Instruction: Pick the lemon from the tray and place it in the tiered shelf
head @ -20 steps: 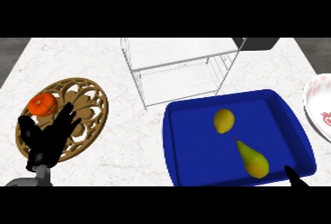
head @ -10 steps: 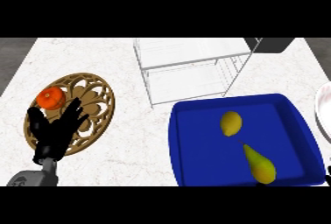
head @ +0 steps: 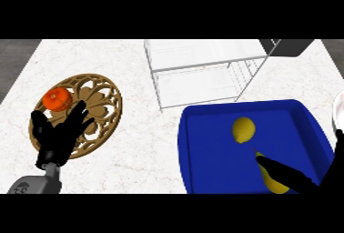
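Observation:
The yellow lemon (head: 243,129) lies in the middle of the blue tray (head: 196,150) at the right. A longer yellow-green fruit (head: 271,181) lies nearer in the tray, partly hidden by my right hand (head: 287,173). That hand comes in from the lower right corner with straight fingers; its tip is just below and right of the lemon, not touching it. The white wire tiered shelf (head: 201,68) stands behind the tray at the top centre. My left hand (head: 59,136) rests open, fingers up, at the left.
A round carved wooden trivet (head: 101,109) lies at the left under my left hand, with an orange fruit (head: 57,98) on its far edge. A white plate (head: 338,109) shows at the right border. A dark box (head: 292,46) stands behind the shelf.
My right hand has come into view from the lower right and now reaches over the tray toward the lemon. The left hand keeps its pose. The view has shifted a little.

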Robot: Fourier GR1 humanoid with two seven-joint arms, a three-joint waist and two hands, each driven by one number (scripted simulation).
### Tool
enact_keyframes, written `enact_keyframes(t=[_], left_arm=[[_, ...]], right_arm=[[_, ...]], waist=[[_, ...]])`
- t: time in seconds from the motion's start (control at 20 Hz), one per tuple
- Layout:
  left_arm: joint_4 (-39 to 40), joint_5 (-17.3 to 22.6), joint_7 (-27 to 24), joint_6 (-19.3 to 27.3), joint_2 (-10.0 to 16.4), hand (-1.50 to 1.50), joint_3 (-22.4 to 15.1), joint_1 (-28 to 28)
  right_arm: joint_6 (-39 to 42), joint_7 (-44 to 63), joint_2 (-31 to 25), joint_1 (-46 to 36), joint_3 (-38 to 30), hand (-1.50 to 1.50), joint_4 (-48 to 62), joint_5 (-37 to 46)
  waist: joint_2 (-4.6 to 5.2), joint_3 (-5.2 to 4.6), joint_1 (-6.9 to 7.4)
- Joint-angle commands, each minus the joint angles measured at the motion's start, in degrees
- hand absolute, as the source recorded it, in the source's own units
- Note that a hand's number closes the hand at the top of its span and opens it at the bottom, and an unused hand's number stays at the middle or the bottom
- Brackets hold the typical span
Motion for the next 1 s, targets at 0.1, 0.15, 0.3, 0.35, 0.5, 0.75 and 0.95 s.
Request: enact_keyframes(t=[0.1,0.15,0.3,0.35,0.5,0.75,0.95], left_arm=[[2.64,-0.29,2.24,0.14,0.02,0.0,0.17,-0.67],[3.04,-0.95,1.14,0.58,-1.46,0.0,-0.83,-0.09],[3.65,-0.18,0.0,-1.23,-0.33,0.0,0.25,1.18],[2.65,-1.65,1.77,2.4,-1.92,0.0,-0.26,-0.17],[2.19,-0.45,1.03,-0.17,-0.33,0.0,0.76,1.33],[3.05,-0.46,1.91,-0.57,-0.2,0.0,1.04,0.05],[5.51,0.88,1.19,-2.7,1.3,0.0,3.18,-1.46]], right_arm=[[9.23,15.15,3.79,-14.77,-4.07,-1.5,10.13,3.94],[8.2,16.15,3.82,-16.5,-3.4,-1.5,12.25,2.94],[9.85,18.16,3.88,-19.92,-2.74,-1.5,17.14,3.02],[11.31,18.15,3.89,-18.16,-2.04,-1.5,15.14,2.35],[11.28,19.02,3.91,-22.47,-3.27,-1.5,20.98,1.93],[9.51,19.03,3.92,-21.9,-4.72,-1.5,24.41,1.73],[7.58,19.03,3.92,-26.84,-5.11,-1.5,31.17,3.57]], waist=[[0.18,-0.14,-0.28],[0.13,-0.11,-0.41],[0.1,-0.13,-0.28],[-0.19,-0.07,-1.22],[-0.14,-0.08,-0.6],[-0.25,-0.08,-1.57],[-0.03,-0.13,-1.25]])
